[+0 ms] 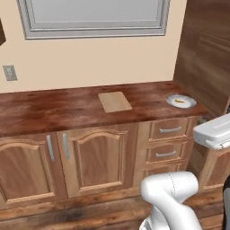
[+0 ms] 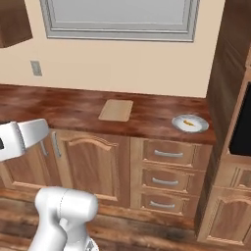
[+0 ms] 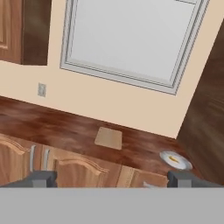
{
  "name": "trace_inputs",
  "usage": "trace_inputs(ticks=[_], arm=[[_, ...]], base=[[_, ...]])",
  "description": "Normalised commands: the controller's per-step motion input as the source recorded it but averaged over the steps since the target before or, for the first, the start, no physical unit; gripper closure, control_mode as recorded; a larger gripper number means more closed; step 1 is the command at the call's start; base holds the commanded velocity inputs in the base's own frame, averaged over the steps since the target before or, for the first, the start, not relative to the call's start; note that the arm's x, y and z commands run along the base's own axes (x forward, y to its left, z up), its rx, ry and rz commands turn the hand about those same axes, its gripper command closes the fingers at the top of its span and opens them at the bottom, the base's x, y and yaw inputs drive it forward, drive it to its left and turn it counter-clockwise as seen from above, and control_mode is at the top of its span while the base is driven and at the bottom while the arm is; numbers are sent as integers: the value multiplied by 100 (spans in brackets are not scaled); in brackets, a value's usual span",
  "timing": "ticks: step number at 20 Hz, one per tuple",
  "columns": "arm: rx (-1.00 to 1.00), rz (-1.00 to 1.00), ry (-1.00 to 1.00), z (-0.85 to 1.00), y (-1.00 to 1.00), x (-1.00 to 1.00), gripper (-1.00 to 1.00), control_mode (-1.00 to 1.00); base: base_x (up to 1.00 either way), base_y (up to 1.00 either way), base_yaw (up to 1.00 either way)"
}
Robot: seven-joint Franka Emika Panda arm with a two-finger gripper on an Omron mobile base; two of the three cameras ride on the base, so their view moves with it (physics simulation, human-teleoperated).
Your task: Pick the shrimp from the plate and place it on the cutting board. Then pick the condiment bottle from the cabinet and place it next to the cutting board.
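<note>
Nearest to the base cameras, the white arm (image 1: 173, 197) bends up from the floor in front of a run of brown wooden cupboards. In the hand view, the claw (image 3: 111, 178) shows as two small dark finger tips (image 3: 43, 178) standing far apart at the bottom of the picture, wide open with nothing between them, held back from the bench and well short of everything on it.

Beyond the arm come the cupboard fronts: two panelled doors (image 1: 96, 157) with upright silver handles on the left, and a stack of drawers (image 1: 169, 130) with short silver handles on the right.

Above them lies the dark reddish-brown bench (image 1: 54, 108). Near its middle, flat on the surface, is the light tan cutting board (image 1: 115, 101), bare on top. Well apart from it, toward the right end of the bench and close to the front edge, sits the small round plate (image 1: 188, 103). The tiny orange shrimp (image 1: 179, 101) lies on the plate's white centre.

Behind the bench is a cream wall with a grey outlet plate (image 1: 10, 72) on the left and a large grey-framed window (image 1: 94, 18) above. A tall dark wooden unit (image 1: 206, 54) stands at the right end. In the hand view, part of the cabinet (image 3: 22, 30) hangs at the upper left, its contents hidden.
</note>
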Motion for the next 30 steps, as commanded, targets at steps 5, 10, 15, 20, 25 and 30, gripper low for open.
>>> trace_inputs(ticks=[5,10,15,20,25,30], arm=[[0,0,0,0,0,0,-100,100],[0,0,0,0,0,0,-100,100],[0,0,0,0,0,0,-100,100],[0,0,0,0,0,0,-100,100],[0,0,0,0,0,0,-100,100],[0,0,0,0,0,0,-100,100]], base=[[59,2,-1],[59,0,0],[46,0,0],[41,0,-1],[42,0,-2],[47,0,-3]])
